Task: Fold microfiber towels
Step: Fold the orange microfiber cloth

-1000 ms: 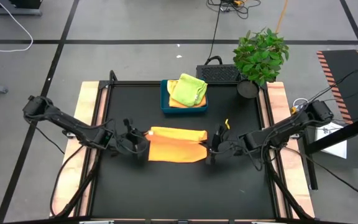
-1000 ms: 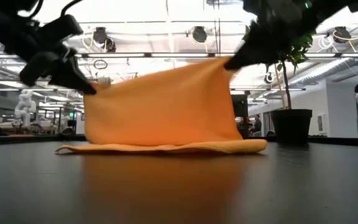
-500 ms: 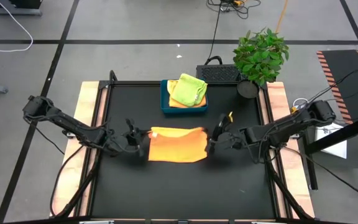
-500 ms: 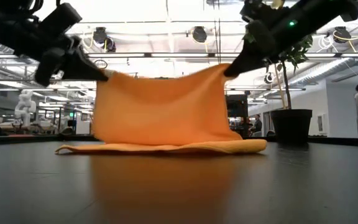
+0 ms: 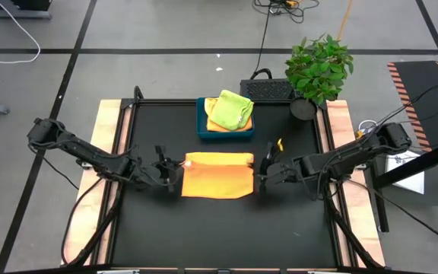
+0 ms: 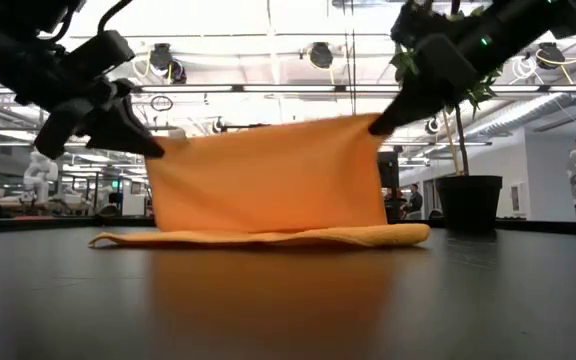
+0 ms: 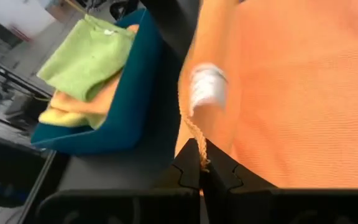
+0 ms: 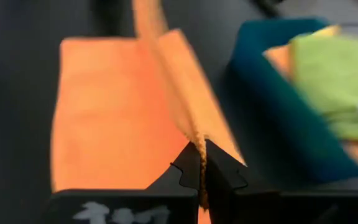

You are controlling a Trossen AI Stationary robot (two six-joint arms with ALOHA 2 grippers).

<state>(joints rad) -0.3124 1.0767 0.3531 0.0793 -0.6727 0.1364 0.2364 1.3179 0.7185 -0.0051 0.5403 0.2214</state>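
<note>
Raised and carried toward frame bottom, the orange towel (image 5: pixel 217 174) at worktop centre hangs mid-fold; I keep left tool (image 5: pixel 175 169) and right tool (image 5: pixel 261 168) clamped on its corners, next lowering onto the near edge.

Plain orange towel (image 5: pixel 216 175) at the centre of the matt black worktop (image 5: pixel 219 228), with a small white label (image 7: pixel 207 87) near one corner. At 12 o'clock, a teal-blue tray (image 5: pixel 202 122) holding a lime-green towel (image 5: pixel 230 109) over orange and yellow ones. Pale wood edges the worktop. Both arms are dark.
</note>
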